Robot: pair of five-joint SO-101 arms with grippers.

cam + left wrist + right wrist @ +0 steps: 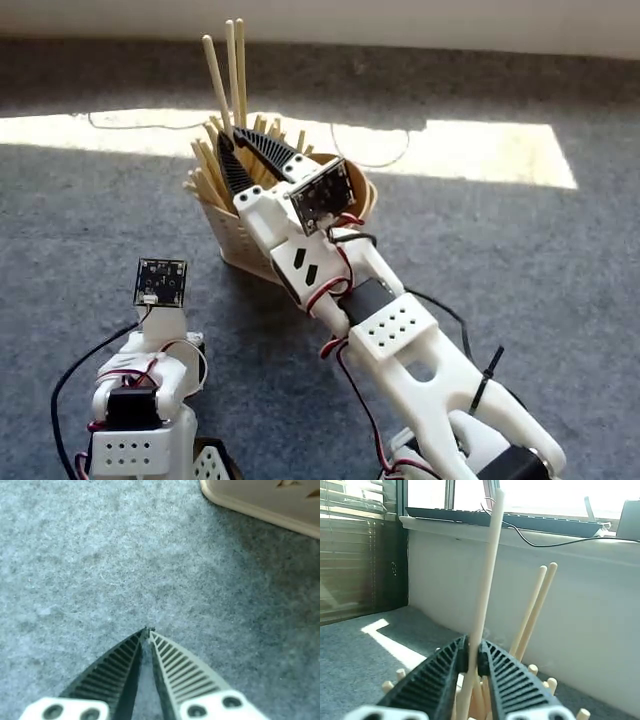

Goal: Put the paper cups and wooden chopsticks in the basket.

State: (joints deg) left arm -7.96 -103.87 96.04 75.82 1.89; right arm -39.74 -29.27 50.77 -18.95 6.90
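A pale plastic basket [236, 243] stands on the grey carpet, packed with several wooden chopsticks [205, 180] standing on end. My right gripper [230, 140] is above the basket's far side, shut on one upright chopstick [216, 85]. That chopstick [488, 575] rises between the black fingers [435, 672] of my right gripper [472, 652]. Two more tall chopsticks [535, 607] lean just behind it. My left gripper [148, 631] points down at bare carpet, shut on nothing, with a corner of the basket [260, 502] beyond it. The left arm [140, 400] sits near the front left.
A brown curved rim [368, 198] shows at the basket's right side, beside the right arm's wrist camera [322, 192]. A thin cable [385, 160] lies across the sunlit strip of carpet [480, 150] behind the basket. Beyond that is a white wall [600, 610].
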